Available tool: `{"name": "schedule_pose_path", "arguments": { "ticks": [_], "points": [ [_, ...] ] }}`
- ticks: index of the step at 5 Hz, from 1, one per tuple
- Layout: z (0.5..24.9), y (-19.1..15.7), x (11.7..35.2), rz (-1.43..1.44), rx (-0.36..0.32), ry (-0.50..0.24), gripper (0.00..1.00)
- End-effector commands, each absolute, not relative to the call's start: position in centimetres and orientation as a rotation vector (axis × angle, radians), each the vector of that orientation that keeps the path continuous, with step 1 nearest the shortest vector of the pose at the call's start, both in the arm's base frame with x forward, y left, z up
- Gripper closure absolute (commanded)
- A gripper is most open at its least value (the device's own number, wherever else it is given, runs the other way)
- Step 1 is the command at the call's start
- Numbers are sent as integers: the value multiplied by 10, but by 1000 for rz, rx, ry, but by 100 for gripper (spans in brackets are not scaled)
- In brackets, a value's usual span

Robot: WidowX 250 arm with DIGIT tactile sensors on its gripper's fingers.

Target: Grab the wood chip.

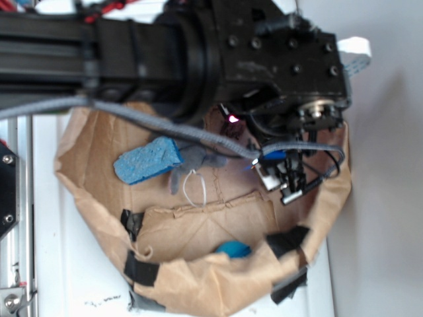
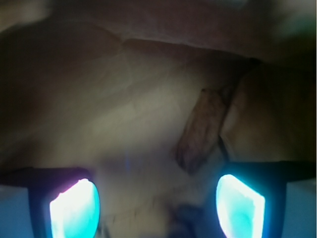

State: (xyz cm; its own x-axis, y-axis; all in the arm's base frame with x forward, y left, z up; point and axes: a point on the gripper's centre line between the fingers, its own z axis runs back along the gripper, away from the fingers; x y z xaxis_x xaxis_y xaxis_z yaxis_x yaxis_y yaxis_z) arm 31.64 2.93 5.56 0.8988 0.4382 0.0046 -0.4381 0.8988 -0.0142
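Exterior view, left to right: white bench (image 1: 53,264), then crumpled brown paper bag (image 1: 198,284) with rolled rim and black tape patches; blue sponge (image 1: 148,160) lay on its floor at left, white string loop (image 1: 195,188) just beside it. Tool (image 1: 281,178) hung inside the bag near its right wall. Wrist view: tool (image 2: 157,203) fingers (image 2: 74,208) stood apart, empty. Wood chip (image 2: 200,130) lay ahead, right of center, against a paper fold; bare paper to its left.

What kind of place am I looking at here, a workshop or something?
Probably a robot test bench in a lab. A black robot arm reaches over a white table, where a crumpled brown paper bag, taped open, forms a bin holding a blue sponge. The wrist camera shows a wood chip ahead of the pincer.
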Motion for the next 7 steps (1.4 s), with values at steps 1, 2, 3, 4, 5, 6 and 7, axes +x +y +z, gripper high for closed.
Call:
{"name": "schedule_pose_path", "arguments": {
  "ticks": [1,2,3,4,5,6,7],
  "points": [
    [49,44,317,627,16,-91,0],
    [43,51,319,662,65,-85,0],
    [70,56,308,668,-3,-107,0],
    [88,67,298,694,-64,-127,0],
    [78,72,302,712,-33,-126,0],
    [60,68,316,709,10,-104,0],
    [37,63,329,698,64,-79,0]
  ]
}}
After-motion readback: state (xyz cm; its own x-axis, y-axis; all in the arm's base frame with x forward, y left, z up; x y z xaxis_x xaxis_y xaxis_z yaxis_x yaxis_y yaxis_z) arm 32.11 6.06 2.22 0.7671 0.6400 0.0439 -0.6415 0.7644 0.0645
